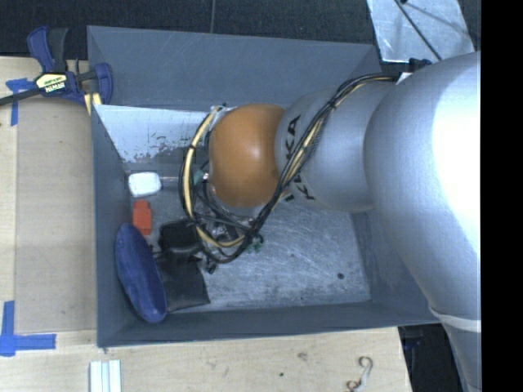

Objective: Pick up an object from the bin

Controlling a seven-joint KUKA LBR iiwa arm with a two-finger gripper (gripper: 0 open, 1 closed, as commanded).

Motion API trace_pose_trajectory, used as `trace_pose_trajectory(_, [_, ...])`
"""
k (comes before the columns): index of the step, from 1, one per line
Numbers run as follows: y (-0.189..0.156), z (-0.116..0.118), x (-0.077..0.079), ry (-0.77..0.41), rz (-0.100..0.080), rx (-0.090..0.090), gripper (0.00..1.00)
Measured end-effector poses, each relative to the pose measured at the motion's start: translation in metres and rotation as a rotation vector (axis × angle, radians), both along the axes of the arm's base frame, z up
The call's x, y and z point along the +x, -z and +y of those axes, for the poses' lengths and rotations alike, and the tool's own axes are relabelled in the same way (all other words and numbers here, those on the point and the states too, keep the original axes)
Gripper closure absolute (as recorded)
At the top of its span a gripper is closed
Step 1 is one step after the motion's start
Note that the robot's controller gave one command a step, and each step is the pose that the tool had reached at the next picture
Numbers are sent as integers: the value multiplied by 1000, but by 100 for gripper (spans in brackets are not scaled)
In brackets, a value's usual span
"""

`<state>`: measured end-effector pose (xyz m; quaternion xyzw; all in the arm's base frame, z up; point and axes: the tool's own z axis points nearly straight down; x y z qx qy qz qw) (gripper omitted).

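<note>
My gripper (179, 238) is low in the left part of the bin, its dark body showing just under the orange wrist cover. Just to its left stands a small orange-red block (142, 216). A white rounded piece (145, 184) lies a little farther back, against the left wall. Along the left wall towards the front rests a long blue oval thing (138, 273). A dark flat thing (185, 289) lies right in front of the gripper, beside the blue oval. Whether the gripper touches any of them is hidden.
The arm comes in from the right and covers the bin's middle and right back. Its orange cover and cables hang over the gripper. Bare bin floor shows at the front right.
</note>
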<state>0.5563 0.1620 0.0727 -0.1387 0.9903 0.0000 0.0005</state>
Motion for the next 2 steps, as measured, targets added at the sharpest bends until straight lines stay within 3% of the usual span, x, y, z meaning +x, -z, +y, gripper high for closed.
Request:
trace_pose_trajectory(1, [3, -7, 12, -52, 2, 2, 100])
trace_pose_trajectory(2, [-162, -15, 17, 22, -2, 0, 100])
